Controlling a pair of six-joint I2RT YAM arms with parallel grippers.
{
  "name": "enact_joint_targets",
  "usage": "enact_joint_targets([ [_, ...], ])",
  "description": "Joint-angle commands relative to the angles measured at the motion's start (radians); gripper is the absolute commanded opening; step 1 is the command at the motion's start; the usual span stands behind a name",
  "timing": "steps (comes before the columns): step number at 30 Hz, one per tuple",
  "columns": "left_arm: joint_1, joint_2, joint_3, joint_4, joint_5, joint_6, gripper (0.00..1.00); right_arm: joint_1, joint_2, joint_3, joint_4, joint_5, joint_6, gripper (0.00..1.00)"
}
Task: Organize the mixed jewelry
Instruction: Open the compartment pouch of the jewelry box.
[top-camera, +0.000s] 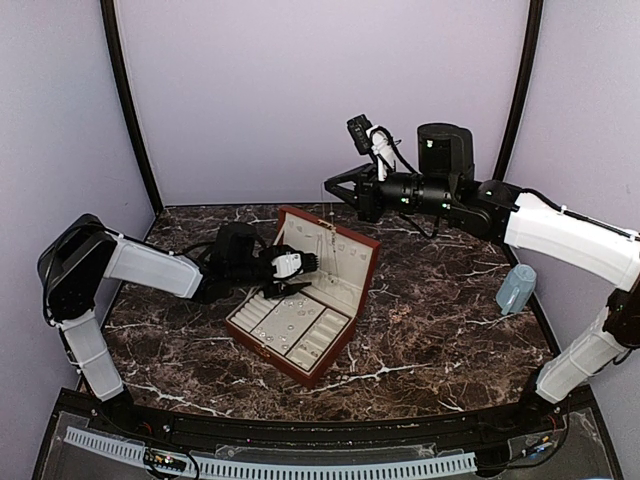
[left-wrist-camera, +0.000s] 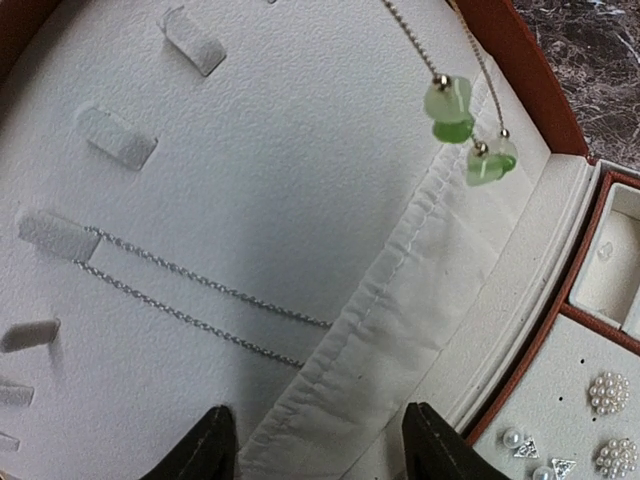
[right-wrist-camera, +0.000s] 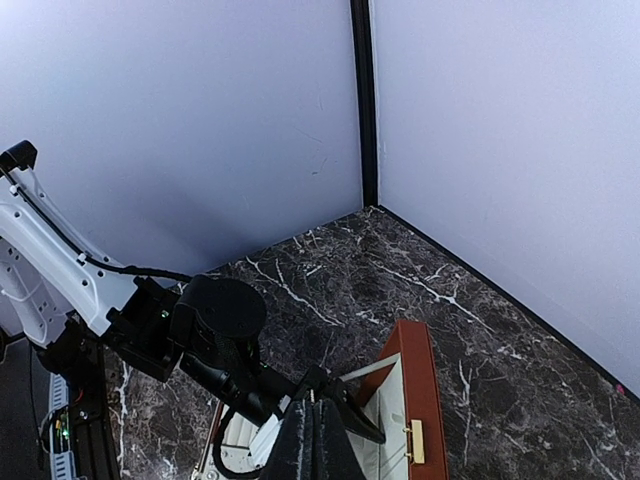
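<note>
The box (top-camera: 312, 368) lay open, with pearl studs (left-wrist-camera: 608, 392) in its tray (left-wrist-camera: 565, 385) and a silver chain (left-wrist-camera: 200, 285) running down the lid (left-wrist-camera: 250, 130) into the pocket (left-wrist-camera: 400, 300). The right gripper (right-wrist-camera: 315, 435), closed, pinched a green-bead necklace (left-wrist-camera: 452, 108) that hung vertically. The left gripper (left-wrist-camera: 320, 445) gaped empty.

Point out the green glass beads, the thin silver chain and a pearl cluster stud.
Pale green glass beads (left-wrist-camera: 450, 105): left wrist view, on the upper bead.
Thin silver chain (left-wrist-camera: 215, 282): left wrist view, middle of its upper strand.
Round pearl cluster stud (left-wrist-camera: 607, 392): left wrist view, centre of the upper cluster.
</note>
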Motion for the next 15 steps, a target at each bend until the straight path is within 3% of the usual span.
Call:
enact_joint_targets([
  [1,0.016,0.015,0.006,0.027,0.007,-0.017,0.6,0.009,-0.003,0.003,0.043,-0.013,0.016,0.0],
  [15,0.02,0.058,0.006,0.007,-0.02,-0.019,0.54,0.01,-0.004,0.001,0.043,-0.02,0.021,0.0],
])
